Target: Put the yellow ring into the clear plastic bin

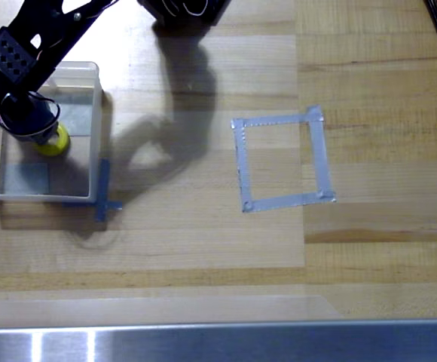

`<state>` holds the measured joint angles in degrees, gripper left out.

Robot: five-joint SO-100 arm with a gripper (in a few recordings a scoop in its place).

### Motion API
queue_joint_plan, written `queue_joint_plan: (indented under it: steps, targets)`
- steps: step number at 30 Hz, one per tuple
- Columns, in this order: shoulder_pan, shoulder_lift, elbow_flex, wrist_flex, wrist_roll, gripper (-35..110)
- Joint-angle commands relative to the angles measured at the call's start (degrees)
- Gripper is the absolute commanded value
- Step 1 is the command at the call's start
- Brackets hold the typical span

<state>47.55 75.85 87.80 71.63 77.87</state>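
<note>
In the overhead view, the pincer (44, 130) is positioned over the interior of the clear plastic bin (96, 113), directly above the yellow ring (55, 142). The ring protrudes just below and to the right of the pincer tips. Whether the pincer grips or has released it cannot be told. Ring orientation is obscured; a ring has no long axis.

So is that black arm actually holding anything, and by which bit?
It cannot be told: the gripper covers the top of the yellow ring over the clear plastic bin, hiding any grip.
</note>
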Motion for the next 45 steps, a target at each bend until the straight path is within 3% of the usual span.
queue_joint_plan:
  steps: [1,13,23,31,45]
  targets:
    - [-1.4,15.7,-2.2,4.2,1.2,16]
    - [-20.0,31.6,-0.7,22.1,1.3,8]
    - [-36.7,40.5,18.6,22.8,7.6,0]
    - [-38.1,52.2,40.1,11.3,8.8,1]
    - [-38.1,87.5,79.2,-10.5,9.5,1]
